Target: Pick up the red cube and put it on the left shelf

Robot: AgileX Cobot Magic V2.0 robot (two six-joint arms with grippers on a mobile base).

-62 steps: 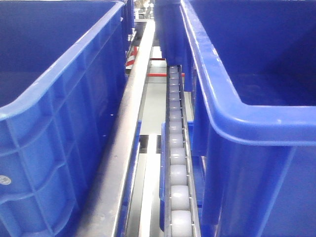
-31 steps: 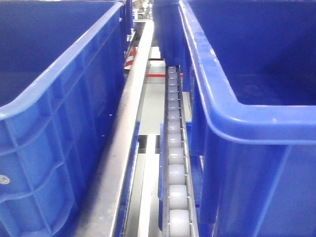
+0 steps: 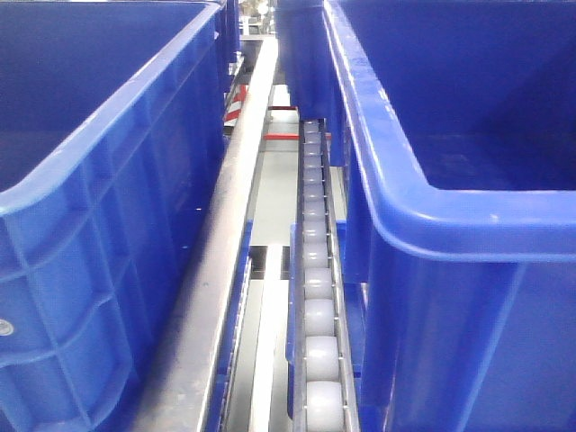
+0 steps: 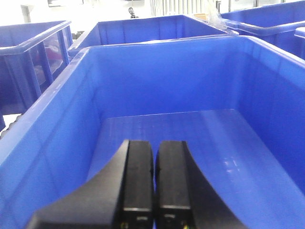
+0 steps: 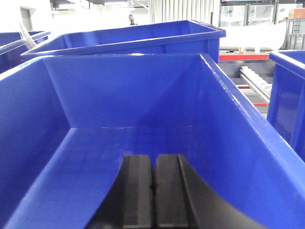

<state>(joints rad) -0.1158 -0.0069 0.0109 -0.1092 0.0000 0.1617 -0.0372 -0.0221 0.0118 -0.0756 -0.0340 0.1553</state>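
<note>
Left gripper point(image 4: 153, 164): rear of black fingers cut by bottom edge; bin point(image 4: 167, 90) floor nearest jaws hidden beneath them. Right gripper point(image 5: 153, 179): same cut-off, floor of its bin point(image 5: 119, 95) below jaws hidden. Front view: both bins cropped by edges, roller track point(image 3: 315, 288) runs out of frame. Small figure point(image 4: 130, 11) far beyond left jaws too blurred to make out.

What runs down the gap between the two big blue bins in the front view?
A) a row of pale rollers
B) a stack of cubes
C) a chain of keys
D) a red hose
A: a row of pale rollers runs along the gap between the left bin and the right bin.
</note>
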